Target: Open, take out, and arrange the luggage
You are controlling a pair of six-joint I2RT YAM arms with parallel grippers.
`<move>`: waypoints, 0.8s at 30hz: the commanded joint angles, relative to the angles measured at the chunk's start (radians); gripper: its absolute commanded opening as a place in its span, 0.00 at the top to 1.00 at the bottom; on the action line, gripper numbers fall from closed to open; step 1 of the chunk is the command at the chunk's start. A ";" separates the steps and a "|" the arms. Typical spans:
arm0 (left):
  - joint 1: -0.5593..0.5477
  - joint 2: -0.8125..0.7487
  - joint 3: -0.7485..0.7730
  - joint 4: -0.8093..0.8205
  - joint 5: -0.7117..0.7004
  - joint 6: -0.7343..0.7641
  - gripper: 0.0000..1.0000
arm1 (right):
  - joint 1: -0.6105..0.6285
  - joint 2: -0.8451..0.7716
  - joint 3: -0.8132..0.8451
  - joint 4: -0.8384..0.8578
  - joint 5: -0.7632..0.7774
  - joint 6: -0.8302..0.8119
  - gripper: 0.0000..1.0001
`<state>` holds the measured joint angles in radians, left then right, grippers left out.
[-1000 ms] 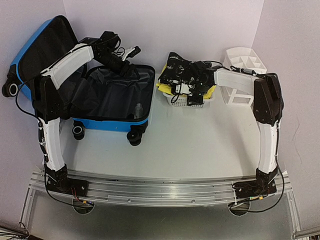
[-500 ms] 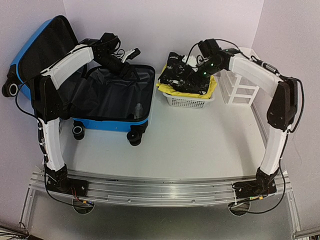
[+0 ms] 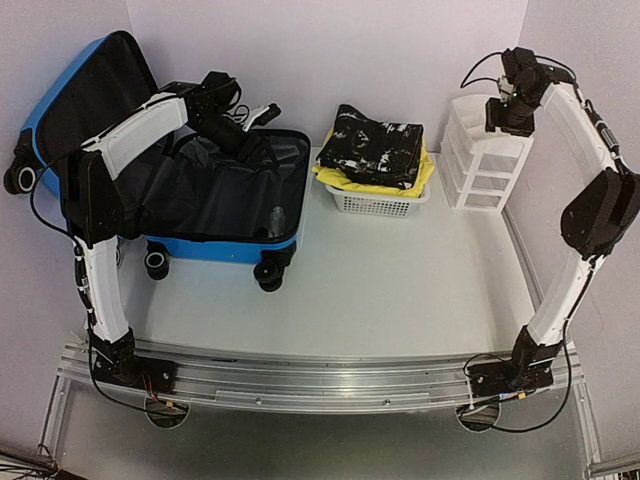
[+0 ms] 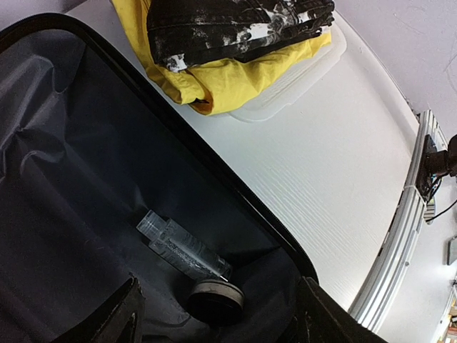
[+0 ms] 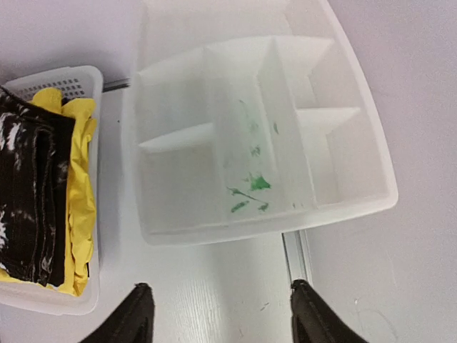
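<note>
— Since one second ago our right arm went up from the basket (image 3: 375, 203). Now it stands high, bent over the white drawer unit (image 3: 480, 170). Our left arm we see in the same place.
— What do we count?
— One luggage (image 3: 200, 245), open at the back left of the bench (image 3: 400, 290), with its lid leaning on the wall. Inside lie one clear bottle (image 4: 178, 246) and one round dark thing (image 4: 214, 300). In the basket, one patterned garment (image 3: 378, 148) lies on one yellow cloth (image 3: 425, 175).
— And the grippers?
— Our left gripper (image 4: 221, 329) reaches into the luggage, fingers wide apart, holding nothing. Our right gripper (image 5: 221, 321) points down, also spread and empty.
</note>
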<state>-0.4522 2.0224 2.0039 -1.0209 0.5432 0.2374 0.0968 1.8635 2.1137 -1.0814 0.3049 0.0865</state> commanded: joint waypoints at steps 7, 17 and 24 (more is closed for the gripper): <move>0.006 -0.085 -0.019 0.023 0.039 -0.012 0.28 | -0.058 0.187 0.250 -0.098 -0.012 -0.037 0.67; 0.006 -0.091 -0.024 0.023 0.041 -0.014 0.28 | -0.089 0.342 0.354 -0.096 -0.029 -0.105 0.67; 0.006 -0.096 -0.035 0.025 0.039 -0.015 0.28 | -0.120 0.382 0.312 -0.098 -0.049 -0.164 0.82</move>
<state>-0.4522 1.9835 1.9812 -1.0199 0.5728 0.2276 -0.0021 2.2204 2.4504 -1.1103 0.2730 -0.0479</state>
